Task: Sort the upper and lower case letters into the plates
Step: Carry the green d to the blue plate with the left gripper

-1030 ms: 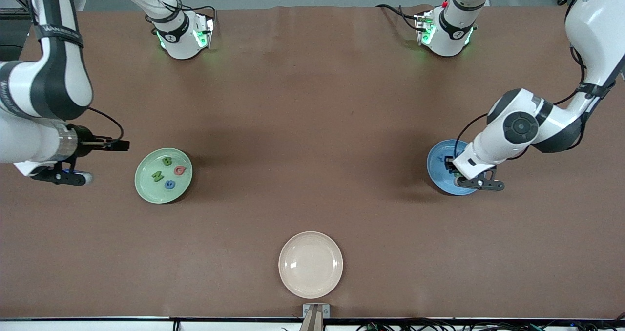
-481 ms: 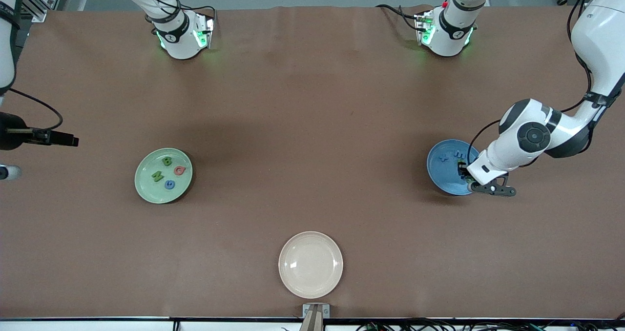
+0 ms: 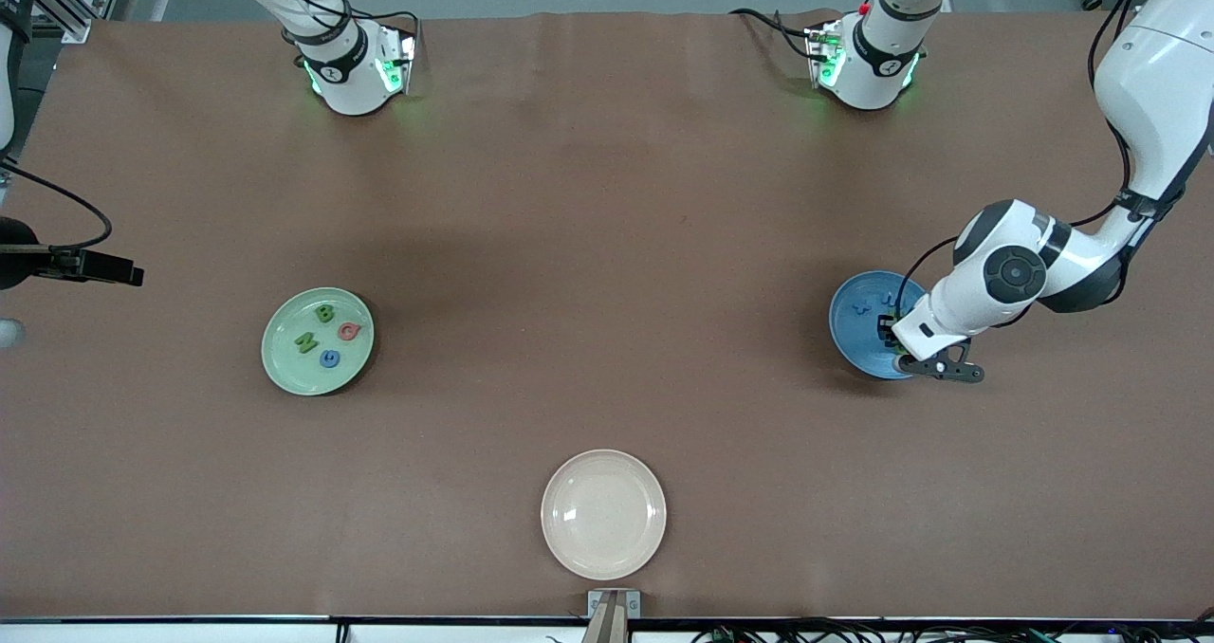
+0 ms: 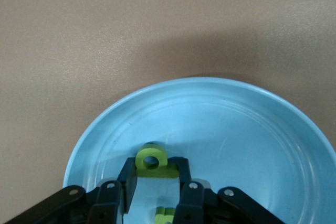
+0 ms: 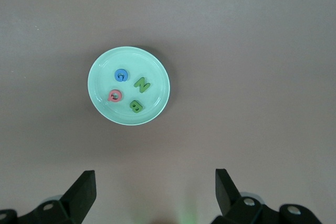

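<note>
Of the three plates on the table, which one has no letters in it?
The cream-white plate, nearest the front camera. The pale green plate holds four letters, and the blue plate holds letters too.

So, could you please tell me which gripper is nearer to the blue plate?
The left. The left gripper is low over the blue plate, shut on a green letter. The right gripper is up over the right arm's end of the table, open, with the green plate below it.

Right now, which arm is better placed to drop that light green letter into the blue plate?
Left. Its tool is shut on the light green letter directly over the blue plate. The right tool hangs open and empty at the right arm's end of the table, looking down on the pale green plate.
</note>
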You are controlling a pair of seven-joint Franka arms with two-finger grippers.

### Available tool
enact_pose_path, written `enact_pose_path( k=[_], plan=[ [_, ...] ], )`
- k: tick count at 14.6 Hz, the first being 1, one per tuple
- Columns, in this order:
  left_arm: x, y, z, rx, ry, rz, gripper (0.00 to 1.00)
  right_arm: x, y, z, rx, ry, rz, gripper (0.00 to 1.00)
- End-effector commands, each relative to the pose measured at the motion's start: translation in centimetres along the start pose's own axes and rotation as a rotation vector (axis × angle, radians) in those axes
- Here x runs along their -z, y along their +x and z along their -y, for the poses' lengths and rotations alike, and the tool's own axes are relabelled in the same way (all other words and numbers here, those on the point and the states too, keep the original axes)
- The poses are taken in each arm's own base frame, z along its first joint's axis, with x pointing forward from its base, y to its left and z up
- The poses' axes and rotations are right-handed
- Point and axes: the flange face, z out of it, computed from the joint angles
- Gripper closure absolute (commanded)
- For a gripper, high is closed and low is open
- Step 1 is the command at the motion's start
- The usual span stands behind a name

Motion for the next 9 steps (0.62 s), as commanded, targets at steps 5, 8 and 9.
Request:
enact_pose_path(
  k=[5,8,9],
  plan=[
    [1.5,1.0,0.5,-0.006,0.029,-0.041,0.0,1.0,-0.9,2.1,0.028,-0.014,0.009,0.0],
    [1.9,1.2,0.7,-0.001,0.029,-0.047,0.0,1.0,-1.7,1.8,0.023,-0.011,0.011,0.0],
    [2.2,1.3,0.4,-0.002,0.025,-0.049,0.0,1.0,-2.2,1.5,0.019,-0.006,0.002,0.0]
  ],
)
